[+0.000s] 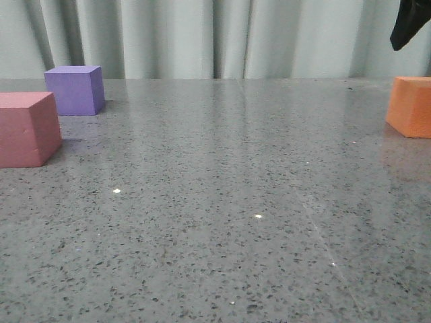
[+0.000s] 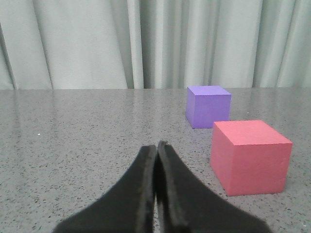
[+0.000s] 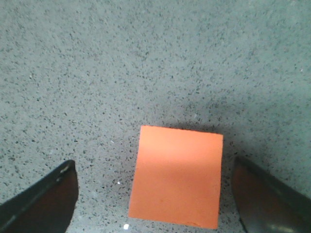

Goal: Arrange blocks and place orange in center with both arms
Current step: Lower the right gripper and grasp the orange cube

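1. Right hand (image 3: 154,194): spread wide, black fingers (image 3: 41,201) standing either side of the orange foam cube (image 3: 176,177), clear of both flanks, nothing grasped. Poised above the cube, looking down at a slant on its top face. In the front view only a dark tip of this arm (image 1: 408,25) shows, above the cube.
2. Left hand (image 2: 156,160): clenched, fingertips pressed together, holding nothing, low over the grey speckled stone surface (image 2: 73,145).
3. Orange foam cube (image 1: 411,106): resting on the surface at the far right edge of the front view, well apart from the other two blocks.
4. Pinkish-red foam cube (image 1: 25,129) and purple foam cube (image 1: 75,89): at the far left, near each other, purple farther back, apart.
5. Centre of the surface (image 1: 222,168): not yet occupied by the orange cube.
6. Handling, judged: foam likely light and somewhat compressible; faintly grainy face should give fair grip. Excess squeeze could deform it.
7. Grasp point, judged: two opposite side faces, mid-height, fingers square to the faces to avoid twisting.
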`<state>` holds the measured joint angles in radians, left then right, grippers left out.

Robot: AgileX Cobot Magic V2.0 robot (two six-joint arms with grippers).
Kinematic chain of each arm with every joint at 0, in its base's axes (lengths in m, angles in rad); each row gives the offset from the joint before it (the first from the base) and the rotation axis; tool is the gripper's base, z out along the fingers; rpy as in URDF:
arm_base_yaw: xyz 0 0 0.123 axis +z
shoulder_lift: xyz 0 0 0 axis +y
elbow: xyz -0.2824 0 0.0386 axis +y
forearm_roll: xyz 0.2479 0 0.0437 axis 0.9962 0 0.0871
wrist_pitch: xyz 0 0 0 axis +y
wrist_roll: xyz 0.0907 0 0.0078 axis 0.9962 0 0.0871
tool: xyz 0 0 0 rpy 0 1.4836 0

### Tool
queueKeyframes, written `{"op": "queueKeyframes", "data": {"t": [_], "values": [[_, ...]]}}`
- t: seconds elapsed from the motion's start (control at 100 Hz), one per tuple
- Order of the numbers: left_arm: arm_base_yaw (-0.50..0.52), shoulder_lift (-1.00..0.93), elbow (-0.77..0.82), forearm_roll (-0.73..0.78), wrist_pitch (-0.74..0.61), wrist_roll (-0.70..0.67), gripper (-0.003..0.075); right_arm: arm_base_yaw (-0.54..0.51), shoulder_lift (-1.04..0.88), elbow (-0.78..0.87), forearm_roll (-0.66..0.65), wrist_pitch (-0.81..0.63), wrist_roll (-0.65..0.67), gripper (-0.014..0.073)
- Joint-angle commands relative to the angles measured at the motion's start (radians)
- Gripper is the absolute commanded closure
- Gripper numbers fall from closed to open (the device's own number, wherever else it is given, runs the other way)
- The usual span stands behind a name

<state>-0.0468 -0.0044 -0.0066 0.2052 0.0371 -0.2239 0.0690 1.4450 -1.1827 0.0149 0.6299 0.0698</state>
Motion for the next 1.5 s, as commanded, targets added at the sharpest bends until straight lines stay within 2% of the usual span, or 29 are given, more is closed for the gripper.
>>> {"op": "queueKeyframes", "data": {"t": [0.0,0.41,1.08,1.17,1.21,1.29,1.35,1.49], "values": [[-0.005,-0.032,0.056,-0.007,-0.077,-0.001,0.0739,-0.007,-0.017,-0.036,-0.015,-0.062,-0.004,-0.004],[-0.005,-0.032,0.056,-0.007,-0.077,-0.001,0.0739,-0.044,0.026,-0.038,-0.015,-0.063,0.0,-0.004],[-0.005,-0.032,0.056,-0.007,-0.077,-0.001,0.0739,-0.042,0.126,-0.038,0.002,-0.039,0.0,-0.0037],[-0.005,-0.032,0.056,-0.007,-0.077,-0.001,0.0739,-0.042,0.128,-0.038,0.006,-0.039,0.0,0.0036],[-0.005,-0.032,0.056,-0.007,-0.077,-0.001,0.0739,-0.042,0.128,-0.038,0.009,-0.039,0.0,0.0092],[-0.005,-0.032,0.056,-0.007,-0.077,-0.001,0.0739,-0.042,0.128,-0.042,0.009,-0.035,0.0,0.0262],[-0.005,-0.032,0.056,-0.007,-0.077,-0.001,0.0739,-0.042,0.128,-0.053,0.012,-0.035,0.0,0.0333],[-0.005,-0.032,0.056,-0.007,-0.077,-0.001,0.0739,-0.037,0.127,-0.119,0.075,0.053,0.0,0.0345]]}}
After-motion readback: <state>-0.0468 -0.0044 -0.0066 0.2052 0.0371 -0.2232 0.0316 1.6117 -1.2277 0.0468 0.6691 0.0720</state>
